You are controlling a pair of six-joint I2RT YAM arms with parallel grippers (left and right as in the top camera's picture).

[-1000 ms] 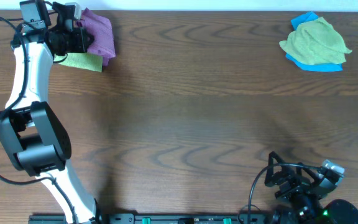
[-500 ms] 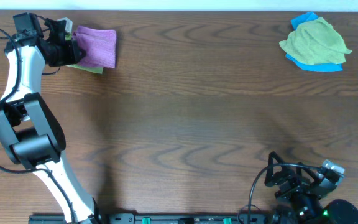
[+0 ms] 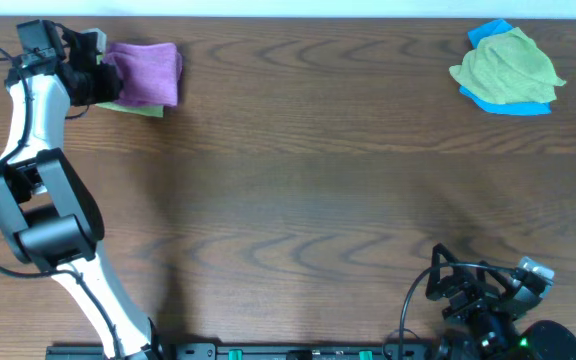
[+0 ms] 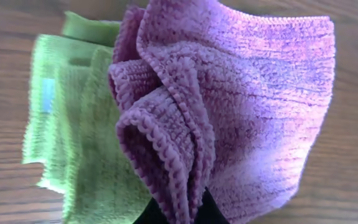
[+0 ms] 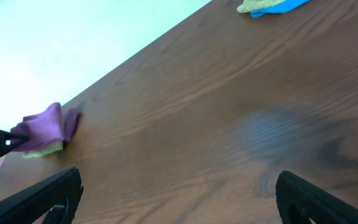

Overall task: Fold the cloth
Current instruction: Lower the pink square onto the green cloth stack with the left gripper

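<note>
1. By the near right corner of the bench (image 3: 298, 200), the right gripper (image 5: 182, 199) hangs well above the wood. Its two dark fingers (image 5: 48, 196) stand wide apart with nothing between them.
2. The white left arm (image 3: 28, 130) rises from the near edge on the left side and reaches along the left edge to the far left corner.
3. At that far left corner, the left gripper (image 3: 93, 70) is clamped on a bunched edge of the purple cloth (image 3: 146, 73). The gathered folds run down into the fingers, while the rest spreads out toward the right.
4. The purple cloth lies partly on top of a yellow-green cloth (image 3: 140, 106), which shows along its near side.
5. Near the far right corner, well apart from the rest, a green cloth (image 3: 508, 65) lies crumpled on a blue cloth (image 3: 488, 33).
</note>
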